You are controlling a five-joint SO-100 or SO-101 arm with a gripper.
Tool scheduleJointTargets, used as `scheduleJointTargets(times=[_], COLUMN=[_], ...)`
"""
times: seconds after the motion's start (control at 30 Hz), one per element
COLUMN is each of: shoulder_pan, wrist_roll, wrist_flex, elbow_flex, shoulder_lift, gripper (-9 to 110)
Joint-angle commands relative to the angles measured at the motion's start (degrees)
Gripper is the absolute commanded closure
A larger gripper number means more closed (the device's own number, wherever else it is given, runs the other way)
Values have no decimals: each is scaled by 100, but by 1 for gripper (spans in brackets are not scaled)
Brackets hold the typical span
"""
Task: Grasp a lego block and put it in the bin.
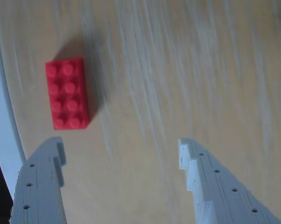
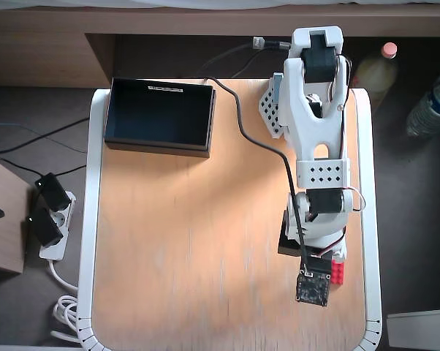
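- A light wooden table (image 2: pixel 205 241) with a white rim fills the overhead view.
- The bin (image 2: pixel 160 115), black and open-topped, sits at the table's upper left, a white label strip on its far edge.
- A white robot arm (image 2: pixel 315 131) reaches from the top right down toward the lower right.
- The lego block (image 2: pixel 338 272), small and red, shows just beside the arm's tip, partly covered by it.
- A black cable (image 2: pixel 249 131) runs along the arm.
- Two bottles (image 2: pixel 432 106) stand off the table at right.

White printed arm (image 2: pixel 313 121), black cable along it, and a grey layered hand (image 1: pixel 119 149) with notched, hole-dotted fingers (image 1: pixel 42 186).
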Motion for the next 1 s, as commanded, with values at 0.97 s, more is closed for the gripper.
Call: scheduleJointTargets(times=[0.97], shoulder_pan=[-606], wrist_roll=[-492], wrist_flex=[-782], elbow_flex=[-1362], shoulder_lift=[-1459], gripper=[76])
